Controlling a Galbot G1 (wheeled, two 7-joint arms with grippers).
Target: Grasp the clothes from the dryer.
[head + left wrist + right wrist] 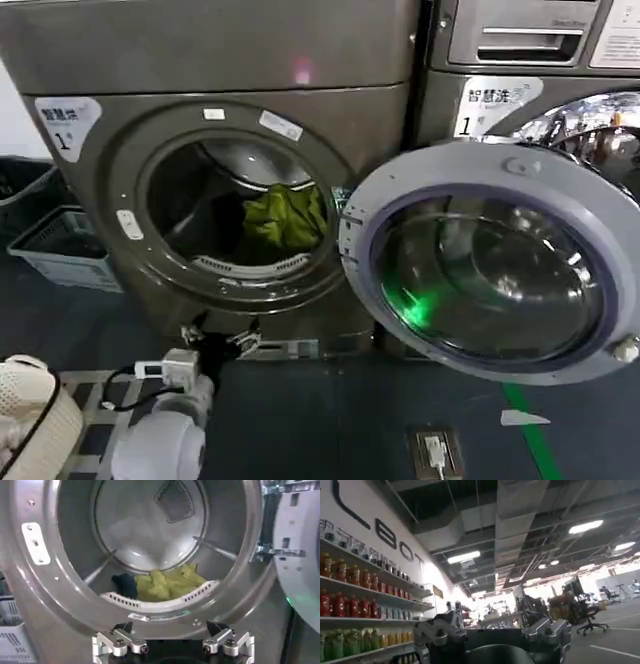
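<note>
Hovering released below the dryer (120, 60) mouth, the left gripper (172, 630) faces the clothes (167, 584) deeper inside.

White rounded arm w/ black cable; left pincer (173, 639): silver metal fingers (116, 642), dark tips, black screws.

The dryer's (200, 60) lip hides the clothes' (283, 218) lower part.

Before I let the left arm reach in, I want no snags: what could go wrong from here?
1. The left tool, open, sits below the dryer mouth; going straight ahead it may hit the rim.
2. The clothes lie low behind the white lint guard; a finger could catch on it.
3. It may grab only the yellow cloth, leaving the dark piece.
</note>
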